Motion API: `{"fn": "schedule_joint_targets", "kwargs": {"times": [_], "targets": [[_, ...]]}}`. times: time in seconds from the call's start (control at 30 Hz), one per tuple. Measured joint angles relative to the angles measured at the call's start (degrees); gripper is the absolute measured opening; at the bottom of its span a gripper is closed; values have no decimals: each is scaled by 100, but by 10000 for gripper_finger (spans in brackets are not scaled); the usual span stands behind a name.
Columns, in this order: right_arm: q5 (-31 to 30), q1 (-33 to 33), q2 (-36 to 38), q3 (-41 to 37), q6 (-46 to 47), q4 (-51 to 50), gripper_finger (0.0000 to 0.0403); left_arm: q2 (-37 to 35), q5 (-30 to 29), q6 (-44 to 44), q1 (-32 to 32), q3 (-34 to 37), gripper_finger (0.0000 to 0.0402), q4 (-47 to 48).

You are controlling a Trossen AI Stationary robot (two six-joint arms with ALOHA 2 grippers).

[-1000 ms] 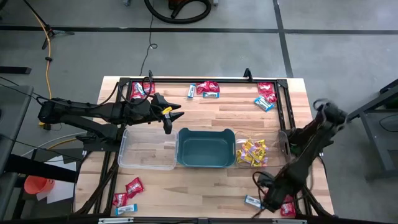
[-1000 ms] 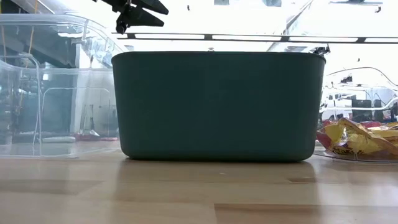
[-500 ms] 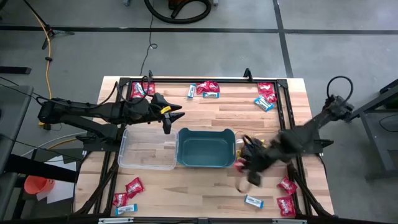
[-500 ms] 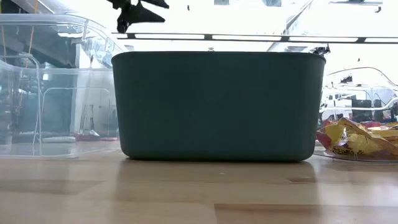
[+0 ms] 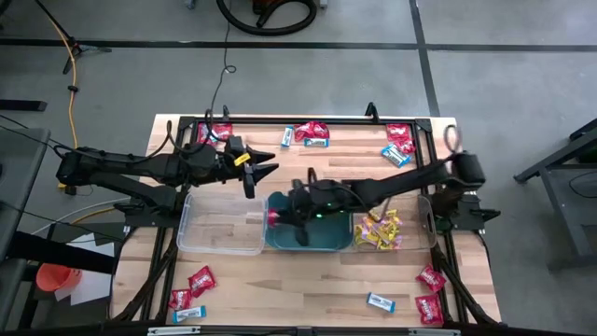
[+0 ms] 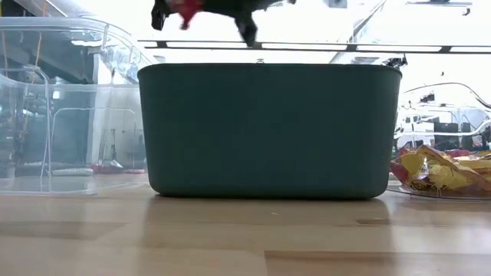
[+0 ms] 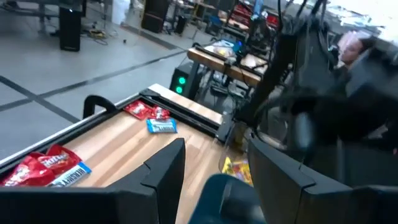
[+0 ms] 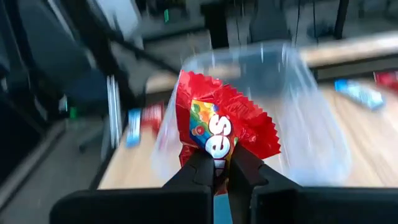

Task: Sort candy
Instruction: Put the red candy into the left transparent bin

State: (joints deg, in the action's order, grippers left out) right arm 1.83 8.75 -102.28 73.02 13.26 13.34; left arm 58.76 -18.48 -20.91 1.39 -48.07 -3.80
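My right gripper reaches from the table's right across the teal tub, shut on a glossy red candy packet over the tub's left end. The low view shows that packet high above the tub's rim. My left gripper hovers open and holding nothing just beyond the far side of the left clear bin. Yellow candy lies in the right clear bin. Red and blue-and-white candy lies loose on the table near its far edge and near corners. My right gripper pinches the red packet by one crimped end between its two fingers. The fingers come nearly level from the table's right. The packet sticks out beyond the fingertips, lifted clear of the tub and the table.
The clear bins stand either side of the teal tub in a row at mid-table. More candy lies at the far right and near right. A black frame runs along the table's edges. My right gripper is over the tub's left end, my left gripper just beyond the tub's far left corner.
My right gripper has swept from the table's near right corner toward the left, rising and tipping from downward to nearly level. It carries the red packet, lifted clear of the table, over the right bin and the teal tub.
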Motion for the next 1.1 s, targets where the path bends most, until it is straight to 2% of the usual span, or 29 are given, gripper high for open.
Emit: {"fn": "schedule_joint_targets", "kwargs": {"times": [0.1,0.23,0.37,0.47,0.57,0.83,0.97,1.1], "targets": [[-26,-38,-415,-1,225,1090,16,0,-13,3,0,0,160,-142],[-353,-50,-876,-1,548,1930,26,-57,-14,95,0,0,160,-451],[-736,-52,-1278,179,953,2222,39,-223,-21,433,0,0,160,-791],[-702,-67,-1666,651,1141,2158,63,-371,-24,694,0,0,160,-929],[-466,-67,-2038,1392,1001,1470,105,-514,-24,908,0,0,160,-944],[-825,-109,-2472,3368,272,-2385,241,-903,-34,1162,0,0,160,-932],[-459,-235,-2504,3853,-204,-3198,276,-1077,-77,1359,0,0,160,-912],[146,-353,-2486,4152,-625,-3630,285,-1232,-329,1575,0,0,160,-779]]}}
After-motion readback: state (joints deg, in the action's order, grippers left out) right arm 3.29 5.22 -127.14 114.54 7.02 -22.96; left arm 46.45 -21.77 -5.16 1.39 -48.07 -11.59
